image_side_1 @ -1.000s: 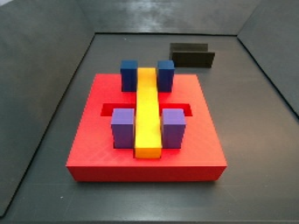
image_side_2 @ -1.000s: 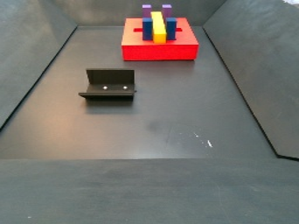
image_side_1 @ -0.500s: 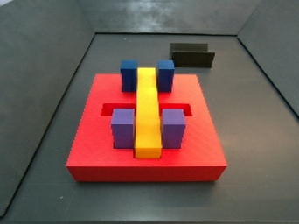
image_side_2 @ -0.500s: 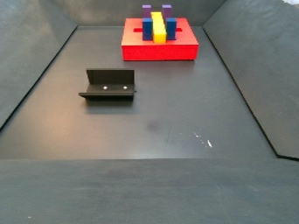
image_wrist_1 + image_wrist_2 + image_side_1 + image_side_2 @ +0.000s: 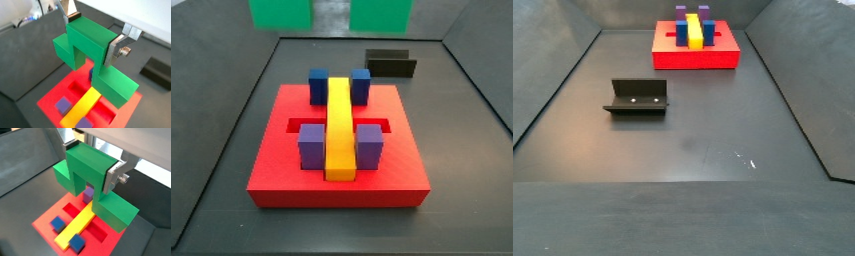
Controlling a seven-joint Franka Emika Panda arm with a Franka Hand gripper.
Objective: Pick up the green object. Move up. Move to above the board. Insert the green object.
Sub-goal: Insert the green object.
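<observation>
My gripper [image 5: 93, 34] is shut on the green object [image 5: 113, 82], its silver fingers clamping the raised middle cube, and it shows the same in both wrist views [image 5: 93, 163]. The green object [image 5: 110, 210] hangs high above the board [image 5: 47, 223], a red slab bearing a yellow bar [image 5: 77, 223], blue blocks [image 5: 59, 222] and purple blocks [image 5: 88, 193]. In a side view only the green object's two lower cubes [image 5: 281, 12] show at the top edge, above the board [image 5: 338, 182]; the gripper is out of frame there.
The dark fixture [image 5: 637, 97] stands on the grey floor apart from the board [image 5: 696, 58], and shows behind the board in a side view [image 5: 390, 63]. Grey walls enclose the floor on all sides.
The green object has come into a side view at the top edge, above the board's far side. The board and fixture have not moved.
</observation>
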